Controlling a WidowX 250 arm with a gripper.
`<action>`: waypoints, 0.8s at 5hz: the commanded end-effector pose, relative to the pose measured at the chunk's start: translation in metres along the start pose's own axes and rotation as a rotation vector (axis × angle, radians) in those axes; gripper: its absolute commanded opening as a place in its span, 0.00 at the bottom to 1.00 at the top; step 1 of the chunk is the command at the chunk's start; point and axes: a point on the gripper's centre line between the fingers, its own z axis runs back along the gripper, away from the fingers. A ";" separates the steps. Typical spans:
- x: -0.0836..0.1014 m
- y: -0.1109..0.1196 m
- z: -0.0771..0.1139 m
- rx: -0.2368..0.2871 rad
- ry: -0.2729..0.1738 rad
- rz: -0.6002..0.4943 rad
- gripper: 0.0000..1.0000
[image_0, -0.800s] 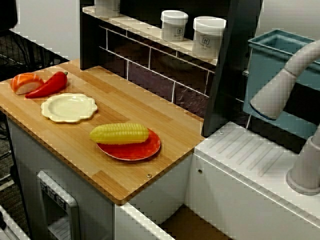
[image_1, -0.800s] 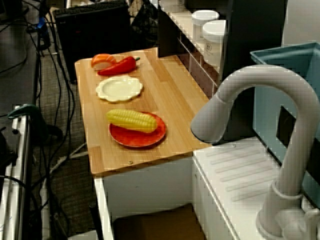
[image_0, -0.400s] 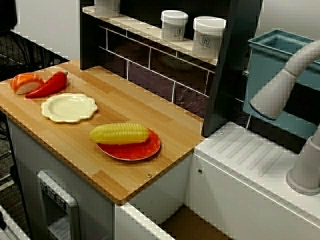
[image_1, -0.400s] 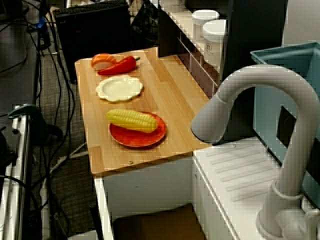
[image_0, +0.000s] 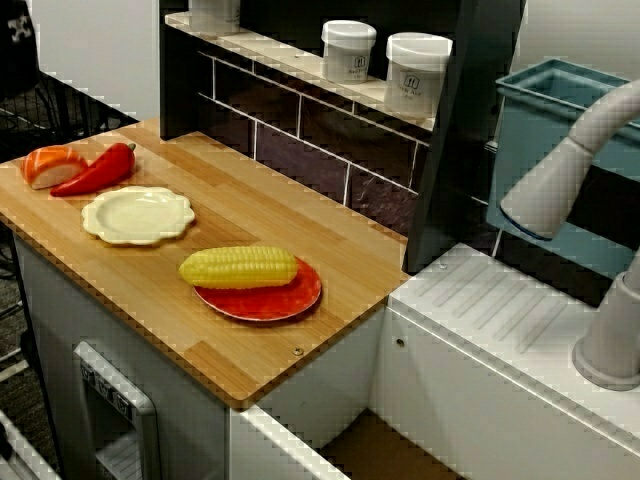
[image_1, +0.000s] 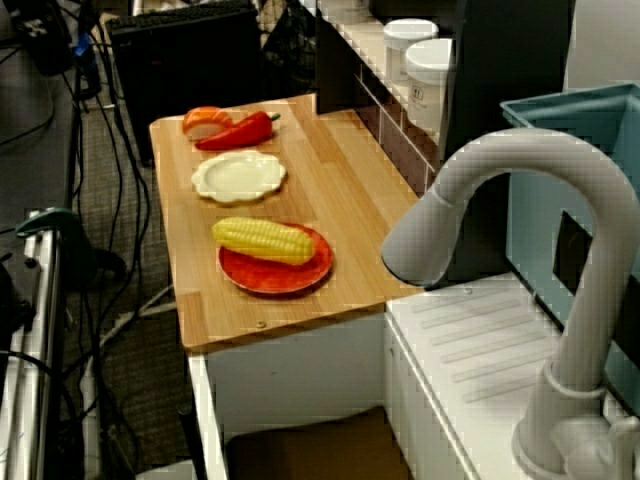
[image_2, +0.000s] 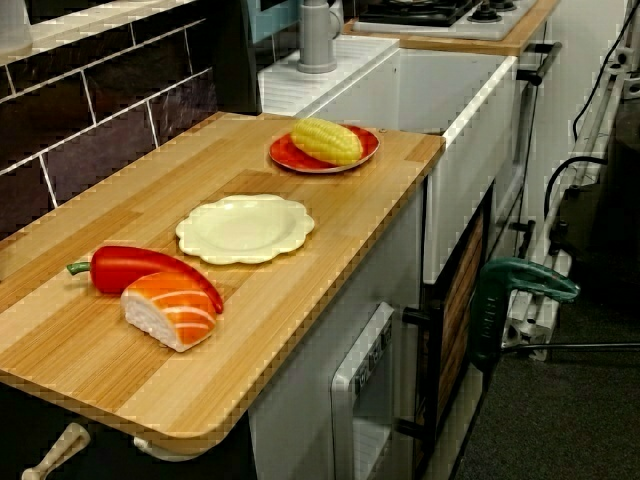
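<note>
Hand (image_1: 40, 30): newly entered at frame edge; open or clenched, cannot tell. Nearest: salmon piece (image_0: 50, 165), red pepper (image_0: 95, 172). Beyond: cream plate (image_0: 137, 215), corn (image_0: 238, 267) on red plate (image_0: 265, 305), unmoved.

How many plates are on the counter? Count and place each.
2. Red plate under the corn, nearer the faucet; empty cream plate beside the red pepper. None seems hidden.

Beyond the far end of the counter (image_0: 250, 215), the gripper (image_1: 38, 22) was cut off by the top edge and too dark to tell how its jaws stood. On the counter, the corn (image_0: 238, 267) hid part of the red plate (image_0: 290, 298). Labels on the jars (image_0: 417, 72) above the counter were too small to read.
</note>
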 end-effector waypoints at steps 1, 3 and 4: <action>0.043 0.087 -0.044 0.095 -0.048 0.077 1.00; 0.088 0.143 -0.079 0.127 0.047 -0.061 1.00; 0.100 0.147 -0.086 0.118 0.048 -0.193 1.00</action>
